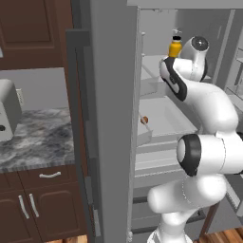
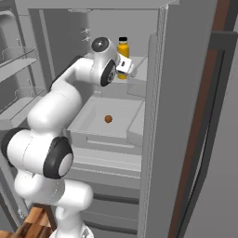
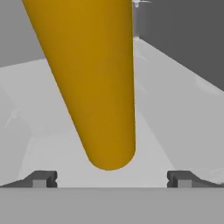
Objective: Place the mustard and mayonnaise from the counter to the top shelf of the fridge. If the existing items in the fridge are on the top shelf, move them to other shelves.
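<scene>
The two-finger gripper (image 3: 112, 179) stands wide open, its two small dark finger tips (image 3: 41, 178) spread far apart with nothing between them. Just ahead of it, centred between the tips but not touched by them, stands the tall slim orange-yellow bottle with a black cap (image 3: 94, 83). In the right base view the gripper (image 2: 126, 66) is at the bottle (image 2: 122, 53), low on its right side, and the white arm reaches into the tall plain grey fridge (image 2: 186, 93) from the near left. The bottle (image 1: 175, 47) stands upright on the flat pale grey top shelf (image 2: 139, 65), towards its front edge.

Below that, a small brown ball (image 2: 108, 119) lies in a pale grey tray-like drawer (image 2: 90, 130), well apart from the bottle; the left base view shows the ball (image 1: 144, 120) near the drawer's left edge.

To the left of the fridge lies the grey marbled stone counter (image 1: 42, 137) over dark brown cabinets with silver handles (image 1: 28, 209). A pale grey appliance (image 1: 7, 114) stands on its far left end.
</scene>
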### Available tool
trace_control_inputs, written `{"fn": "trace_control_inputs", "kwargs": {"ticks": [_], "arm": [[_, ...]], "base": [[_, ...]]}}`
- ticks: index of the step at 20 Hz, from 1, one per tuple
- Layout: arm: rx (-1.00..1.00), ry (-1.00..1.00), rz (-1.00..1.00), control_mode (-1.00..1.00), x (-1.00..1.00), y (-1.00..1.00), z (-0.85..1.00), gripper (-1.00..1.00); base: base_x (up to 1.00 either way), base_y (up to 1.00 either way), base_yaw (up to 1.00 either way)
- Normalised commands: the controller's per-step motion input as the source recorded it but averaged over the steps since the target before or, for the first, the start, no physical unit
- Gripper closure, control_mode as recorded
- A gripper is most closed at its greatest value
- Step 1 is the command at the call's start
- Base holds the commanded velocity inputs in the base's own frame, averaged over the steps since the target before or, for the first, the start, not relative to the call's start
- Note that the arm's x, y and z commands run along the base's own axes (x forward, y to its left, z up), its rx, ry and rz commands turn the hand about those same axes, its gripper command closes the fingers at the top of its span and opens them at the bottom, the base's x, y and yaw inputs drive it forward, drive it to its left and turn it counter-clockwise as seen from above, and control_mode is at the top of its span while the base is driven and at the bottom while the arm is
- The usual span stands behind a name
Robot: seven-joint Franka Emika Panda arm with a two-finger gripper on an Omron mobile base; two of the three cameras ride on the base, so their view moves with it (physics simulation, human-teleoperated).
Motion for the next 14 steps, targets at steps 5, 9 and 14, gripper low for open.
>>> {"fn": "trace_control_inputs", "kwargs": {"ticks": [5,9,14], "arm": [[0.0,-0.01,0.0,-1.0,0.4,-0.02,-0.08,-1.0],[0.0,-0.06,0.0,-1.0,0.31,-0.04,-0.08,-1.0],[0.0,-0.07,0.0,-1.0,0.18,0.0,-0.07,-1.0]], "base": [[0.0,0.0,0.0],[0.0,0.0,0.0],[0.0,0.0,0.0]]}}
